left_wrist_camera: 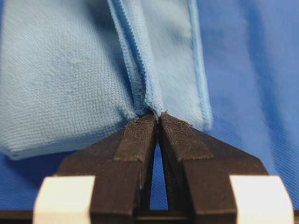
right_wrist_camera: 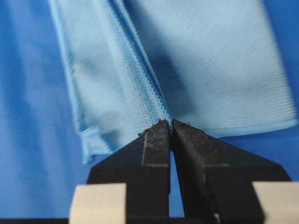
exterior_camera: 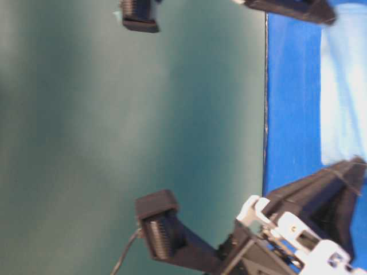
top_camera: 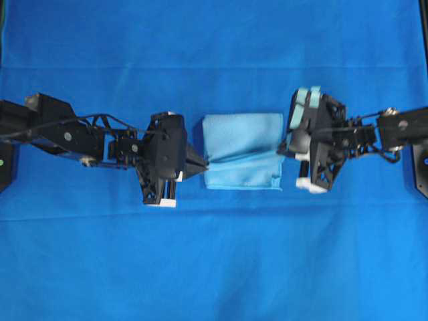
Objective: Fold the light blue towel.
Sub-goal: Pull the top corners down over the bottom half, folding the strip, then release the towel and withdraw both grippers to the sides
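Note:
The light blue towel (top_camera: 242,142) lies partly folded in the middle of the overhead view, with a raised ridge of cloth running across it from left to right. My left gripper (top_camera: 204,165) is shut on the ridge at the towel's left edge; the left wrist view shows its tips (left_wrist_camera: 158,117) pinching the bunched hem of the towel (left_wrist_camera: 60,79). At the right edge, my right gripper (top_camera: 283,151) is shut on the same ridge, its tips (right_wrist_camera: 170,124) clamped on the stitched hem of the towel (right_wrist_camera: 219,60). The towel (exterior_camera: 344,86) shows pale at the right of the table-level view.
A darker royal-blue cloth (top_camera: 214,267) covers the whole surface under the towel. Black arm bases stand at the left edge (top_camera: 4,164) and the right edge (top_camera: 420,167). The table-level view is mostly a green wall (exterior_camera: 114,114).

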